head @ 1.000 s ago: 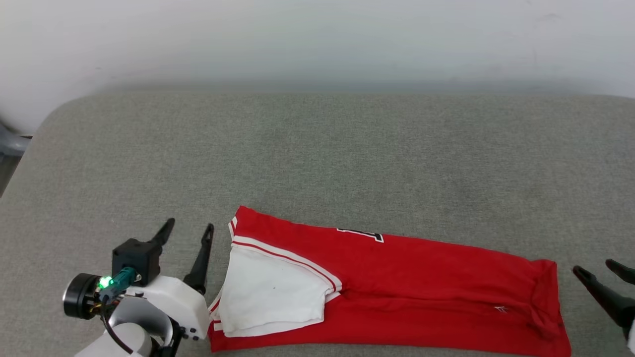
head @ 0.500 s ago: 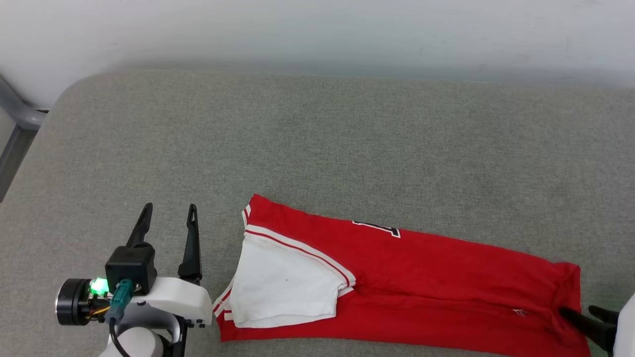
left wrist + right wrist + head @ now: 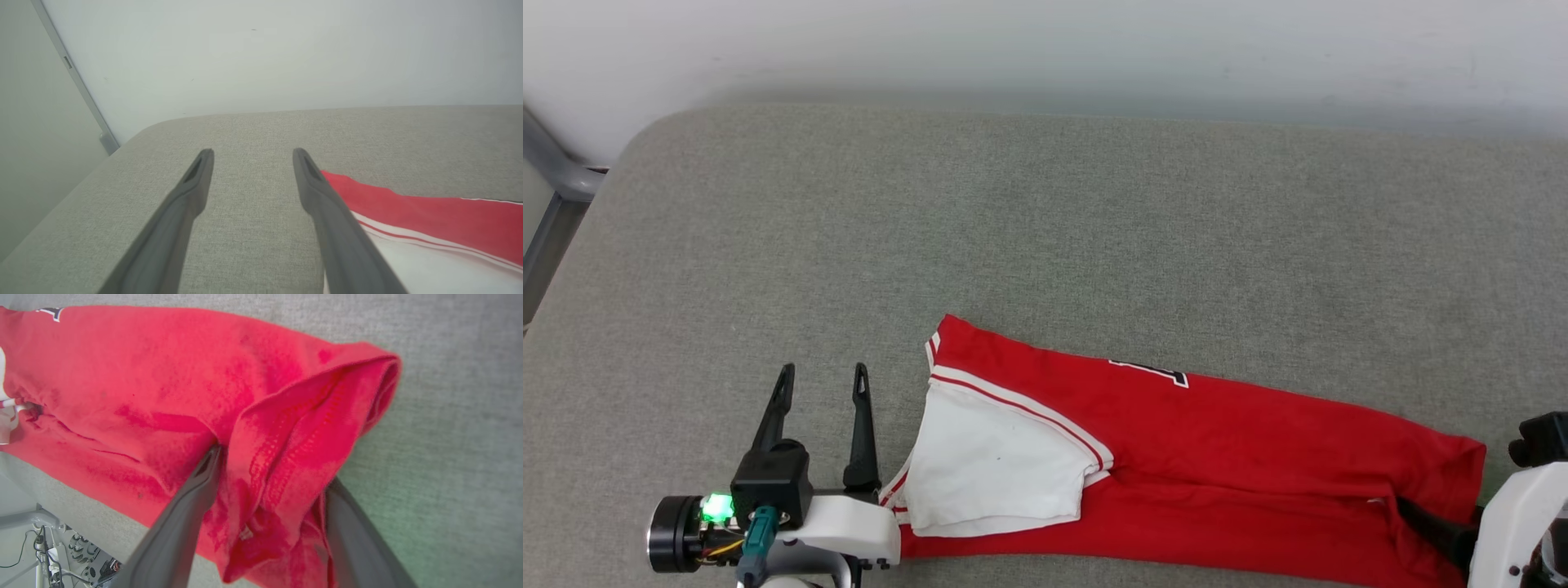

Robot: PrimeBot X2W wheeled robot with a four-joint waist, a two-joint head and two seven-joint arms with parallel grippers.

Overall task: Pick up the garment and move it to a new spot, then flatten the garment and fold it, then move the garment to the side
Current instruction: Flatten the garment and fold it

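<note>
Since a second ago the right gripper [image 3: 273, 467] has come onto the hem [image 3: 310, 428]. At lower left, the left gripper [image 3: 823, 371] gapes wide just beside the white sleeve [image 3: 988, 469]. One red jersey T-shirt [image 3: 1217, 441] lies folded at lower centre. At lower right, the right gripper's two fingers, spread wide, straddle the hem fold.

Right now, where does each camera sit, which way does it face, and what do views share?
Left wrist view: on the left arm, looking low across the grey padded surface toward the wall; open left pincer beside the garment's sleeve end.
Right wrist view: on the right arm, looking down at the hem; open right pincer straddles a hem fold.
Head view: high up, looking down on the garment, a pincer at each end.
Shared: all three show the garment.
</note>
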